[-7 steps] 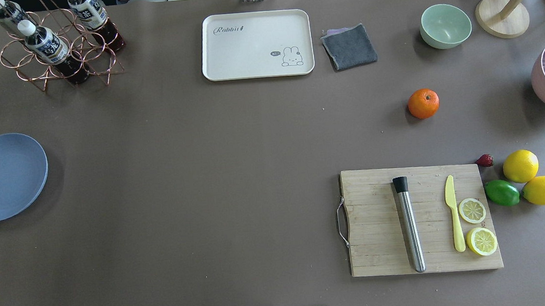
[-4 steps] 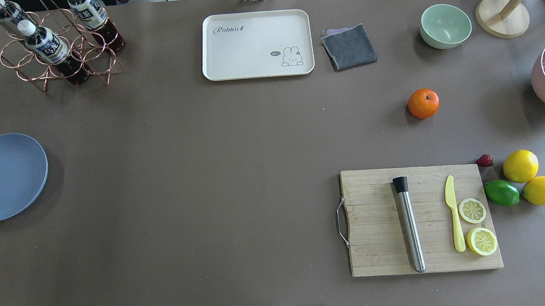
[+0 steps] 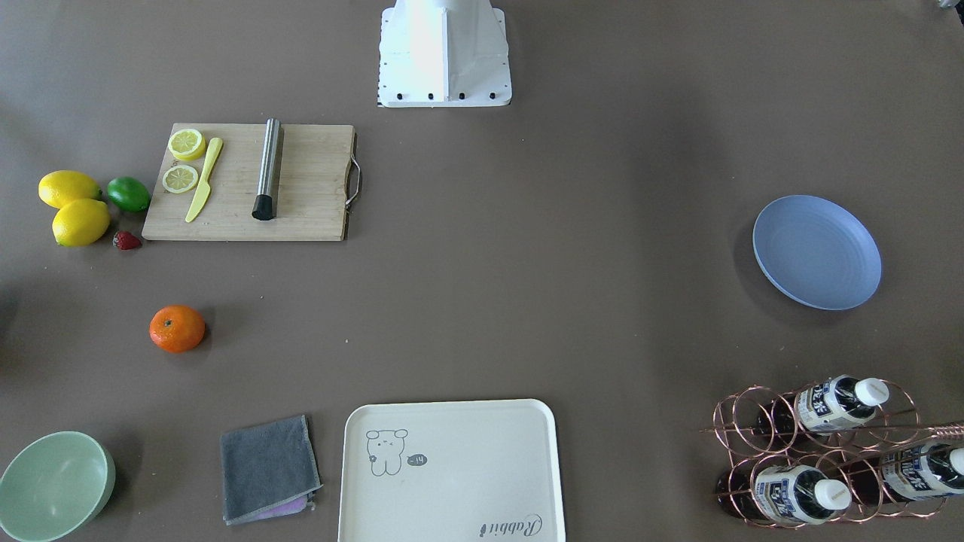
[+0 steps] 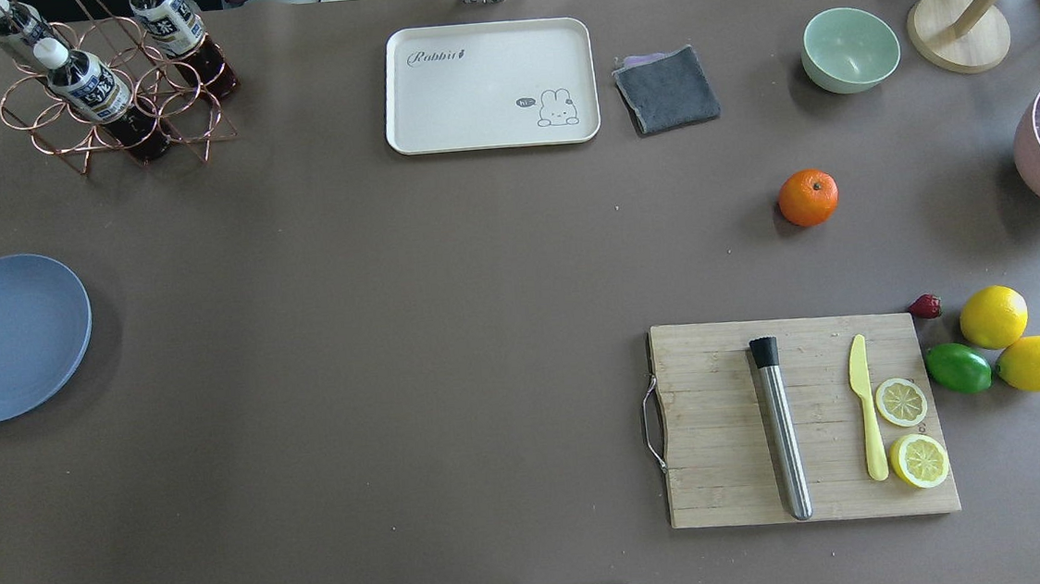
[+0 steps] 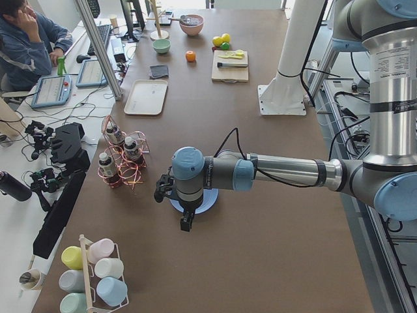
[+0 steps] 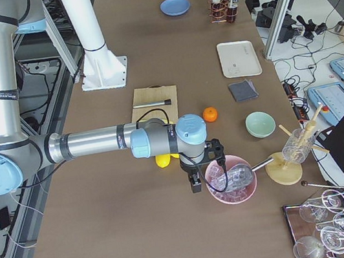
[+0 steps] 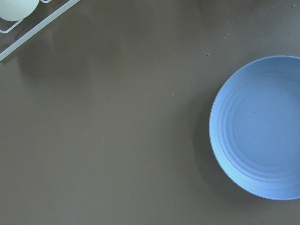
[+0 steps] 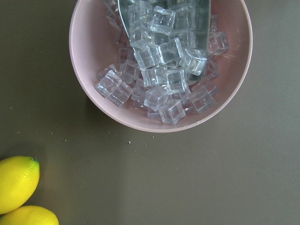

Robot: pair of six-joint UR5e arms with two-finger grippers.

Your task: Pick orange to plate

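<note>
The orange (image 4: 808,198) lies alone on the brown table, right of centre, beyond the cutting board; it also shows as the orange (image 3: 177,329) and the orange (image 6: 210,114). The blue plate (image 4: 8,338) rests bare at the far left edge, seen too as the plate (image 7: 258,129). My left gripper (image 5: 185,223) hangs above the table beside that plate, showing only in the exterior left view, so I cannot tell its state. My right gripper (image 6: 195,183) hovers by the pink ice bowl, far from the orange; I cannot tell its state either.
A pink bowl of ice cubes (image 8: 159,65) and two lemons (image 4: 993,317) with a lime (image 4: 958,368) sit at the right. Cutting board (image 4: 804,418) carries a knife, a steel bar and lemon slices. Cream tray (image 4: 490,85), grey cloth (image 4: 666,88), green bowl (image 4: 850,49) and bottle rack (image 4: 109,83) line the far edge.
</note>
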